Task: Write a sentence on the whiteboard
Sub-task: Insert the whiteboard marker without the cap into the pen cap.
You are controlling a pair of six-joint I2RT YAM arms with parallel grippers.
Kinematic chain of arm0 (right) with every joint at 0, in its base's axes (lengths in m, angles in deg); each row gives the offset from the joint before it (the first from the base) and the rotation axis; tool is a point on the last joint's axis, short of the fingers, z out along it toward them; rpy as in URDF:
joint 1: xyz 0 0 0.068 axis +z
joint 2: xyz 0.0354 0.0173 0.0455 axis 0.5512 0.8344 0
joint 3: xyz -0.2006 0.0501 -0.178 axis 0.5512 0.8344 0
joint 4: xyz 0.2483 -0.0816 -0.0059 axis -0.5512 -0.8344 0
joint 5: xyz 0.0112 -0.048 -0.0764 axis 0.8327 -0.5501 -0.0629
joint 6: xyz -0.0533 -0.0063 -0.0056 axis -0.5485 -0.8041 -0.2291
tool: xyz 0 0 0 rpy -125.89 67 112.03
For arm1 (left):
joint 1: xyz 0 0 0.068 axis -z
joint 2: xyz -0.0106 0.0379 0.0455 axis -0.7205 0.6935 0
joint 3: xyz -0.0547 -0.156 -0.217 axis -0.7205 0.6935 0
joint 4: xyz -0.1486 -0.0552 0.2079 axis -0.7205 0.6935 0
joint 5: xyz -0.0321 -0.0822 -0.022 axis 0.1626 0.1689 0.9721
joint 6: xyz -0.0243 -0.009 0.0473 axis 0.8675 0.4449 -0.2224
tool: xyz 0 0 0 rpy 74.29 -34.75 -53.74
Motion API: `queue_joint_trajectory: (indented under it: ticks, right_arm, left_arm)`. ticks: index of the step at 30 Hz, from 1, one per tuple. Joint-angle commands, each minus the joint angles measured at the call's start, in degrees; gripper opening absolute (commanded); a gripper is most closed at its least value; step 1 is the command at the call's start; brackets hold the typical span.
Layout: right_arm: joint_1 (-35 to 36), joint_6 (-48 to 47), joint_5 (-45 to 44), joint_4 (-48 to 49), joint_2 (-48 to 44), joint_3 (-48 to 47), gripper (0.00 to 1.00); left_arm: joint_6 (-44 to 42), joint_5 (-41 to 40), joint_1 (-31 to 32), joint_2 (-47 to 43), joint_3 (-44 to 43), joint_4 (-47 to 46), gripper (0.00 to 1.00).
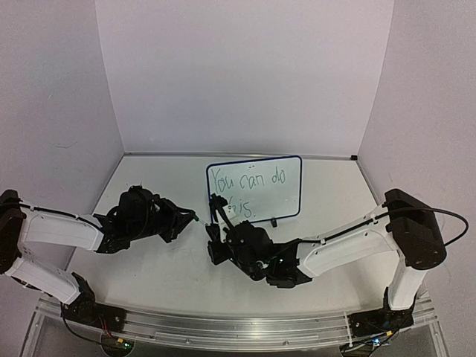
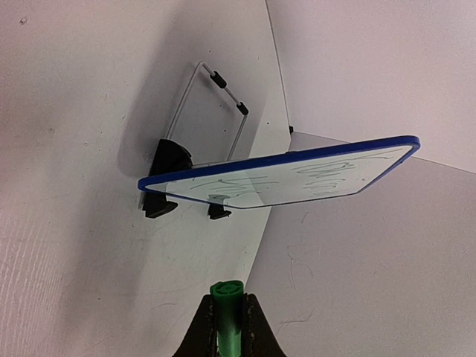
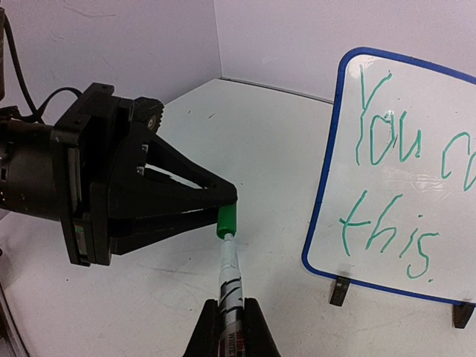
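The whiteboard (image 1: 286, 195) stands upright at the middle back on two black clip feet (image 3: 338, 290), with the sentence (image 1: 247, 181) in green on it, "You can do this." (image 3: 387, 238). My left gripper (image 1: 195, 218) is shut on a green cap (image 2: 227, 316), which sticks out at its fingertips (image 3: 227, 220). My right gripper (image 3: 232, 327) is shut on the white marker pen (image 3: 230, 279). The pen's bare tip meets the cap's open end, just left of the board. In the left wrist view the board (image 2: 297, 178) shows at a steep slant and the pen is hidden.
White walls close in the table at the back and both sides. A wire stand (image 2: 216, 111) props the board from behind. Both arms (image 1: 335, 249) lie low across the near half of the table (image 1: 149, 268), their gripper tips almost touching.
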Motion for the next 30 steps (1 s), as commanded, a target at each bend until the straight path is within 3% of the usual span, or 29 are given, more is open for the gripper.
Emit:
queue_joint_trajectory:
  ticks: [1, 30]
  right_arm:
    - [0.10, -0.50, -0.63, 1.62, 1.08, -1.17, 0.00]
    - [0.00, -1.11, -0.68, 1.65, 2.06, -2.37, 0.00]
  left_arm:
    - [0.16, -0.23, 0.25, -0.66, 0.05, -1.65, 0.00]
    - [0.16, -0.13, 0.24, 0.29, 0.49, -1.63, 0.00]
